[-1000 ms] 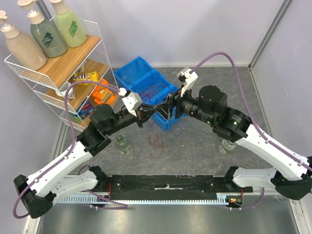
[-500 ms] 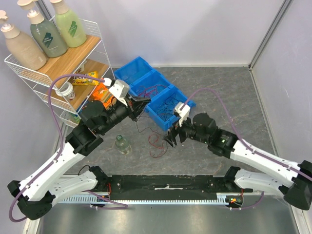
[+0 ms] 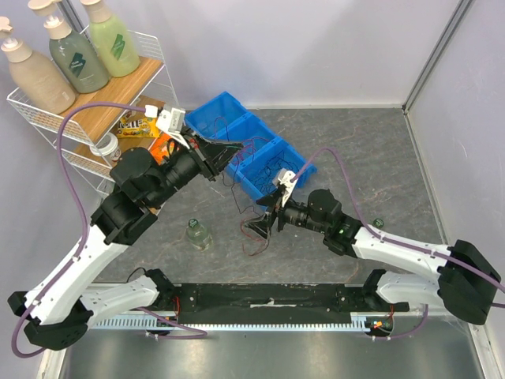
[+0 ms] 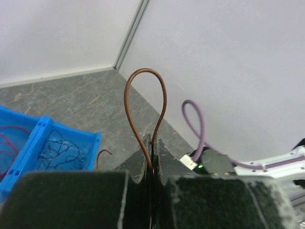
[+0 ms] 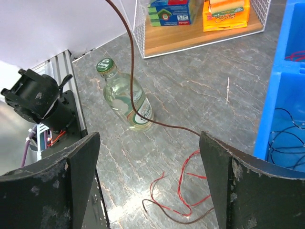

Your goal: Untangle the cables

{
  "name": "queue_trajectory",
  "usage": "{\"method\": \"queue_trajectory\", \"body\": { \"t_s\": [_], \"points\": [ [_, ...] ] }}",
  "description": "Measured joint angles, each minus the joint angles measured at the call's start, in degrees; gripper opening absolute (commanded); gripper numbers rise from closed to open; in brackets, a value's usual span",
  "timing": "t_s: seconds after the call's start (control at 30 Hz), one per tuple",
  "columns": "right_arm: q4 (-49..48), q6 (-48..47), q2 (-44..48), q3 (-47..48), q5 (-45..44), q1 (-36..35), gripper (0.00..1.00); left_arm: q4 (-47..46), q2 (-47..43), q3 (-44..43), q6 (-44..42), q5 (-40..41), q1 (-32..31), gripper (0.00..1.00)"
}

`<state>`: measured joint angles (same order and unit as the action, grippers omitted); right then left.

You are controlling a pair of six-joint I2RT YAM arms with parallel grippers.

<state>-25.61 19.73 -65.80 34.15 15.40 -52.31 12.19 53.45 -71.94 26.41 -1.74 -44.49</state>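
My left gripper (image 3: 226,150) is raised by the blue bins and shut on a thin brown wire (image 3: 237,193). In the left wrist view the wire stands up as a loop (image 4: 145,90) from the closed jaws (image 4: 153,145). It hangs down to the table, past my right gripper (image 3: 255,228). That gripper is open and low over loose red wires (image 3: 251,246). In the right wrist view the red wires (image 5: 183,191) lie on the floor between the fingers (image 5: 150,186), with a dark wire end beside them. The brown wire (image 5: 138,112) touches the right finger (image 5: 233,186).
Three blue bins (image 3: 213,110) behind the grippers hold more red and black wires. A small glass bottle (image 3: 197,234) stands left of the red wires, also in the right wrist view (image 5: 125,98). A wire shelf rack (image 3: 102,110) with bottles and snacks stands far left.
My left gripper has drawn back and up to the left, with the brown wire hanging slack. My right gripper has come down from the bins to just above the red wires.
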Motion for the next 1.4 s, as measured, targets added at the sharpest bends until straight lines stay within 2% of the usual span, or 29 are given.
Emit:
{"method": "queue_trajectory", "body": {
  "t_s": [0.1, 0.3, 0.47, 0.53, 0.6, 0.73, 0.77, 0.8, 0.93, 1.17, 1.27, 1.4],
  "points": [
    [-2.8, 0.3, -2.0, 0.0, 1.4, 0.0, 0.9, -0.1, 0.3, -2.2, 1.5, -1.1, 0.0, 0.02],
    [-6.1, 1.2, -7.1, 1.4, 2.5, 0.0, 0.81, -0.4, 0.5, -4.3, 2.9, -2.5, 0.0, 0.02],
    [-6.4, 1.4, -10.0, 4.8, 2.6, 0.0, 0.82, -0.4, 0.9, -5.0, 3.4, -3.3, 0.0, 0.02],
    [-6.6, 1.2, -9.7, 5.0, 1.9, 0.0, 0.79, -0.5, 0.9, -5.2, 3.5, -3.3, 0.0, 0.02],
    [-6.7, 0.9, -9.3, 5.1, 1.1, 0.0, 0.63, -0.5, 0.9, -5.3, 3.6, -3.3, 0.0, 0.02],
    [-6.8, 0.9, -9.3, 5.7, 1.4, 0.0, 0.19, -0.6, 1.2, -5.4, 3.6, -3.3, 0.0, 0.02],
    [-6.9, 1.1, -9.3, 5.7, 1.5, 0.0, 0.14, -0.6, 1.3, -5.4, 3.6, -3.3, 0.0, 0.02],
    [-7.0, 1.4, -9.3, 5.7, 1.5, 0.0, 0.0, -0.6, 1.4, -5.4, 3.5, -3.2, 0.0, 0.02],
    [-5.4, 2.4, -8.0, 5.6, 0.5, 0.0, 0.0, -0.5, 1.5, -5.4, 2.2, -1.7, 0.0, 0.02],
    [9.4, 3.0, 3.8, 8.8, -0.6, 1.2, 0.0, -2.0, -1.2, 1.4, -5.0, 3.5, 0.0, 0.02],
    [14.4, 4.5, 6.6, 13.2, 1.0, 4.3, 0.0, -5.9, -2.6, 7.8, -8.7, 0.9, 0.0, 0.02],
    [17.4, 8.4, 7.0, 18.6, 5.0, 9.4, 0.0, -12.4, -3.9, 17.7, -11.7, -7.9, 0.0, 0.04]
  ]
}}
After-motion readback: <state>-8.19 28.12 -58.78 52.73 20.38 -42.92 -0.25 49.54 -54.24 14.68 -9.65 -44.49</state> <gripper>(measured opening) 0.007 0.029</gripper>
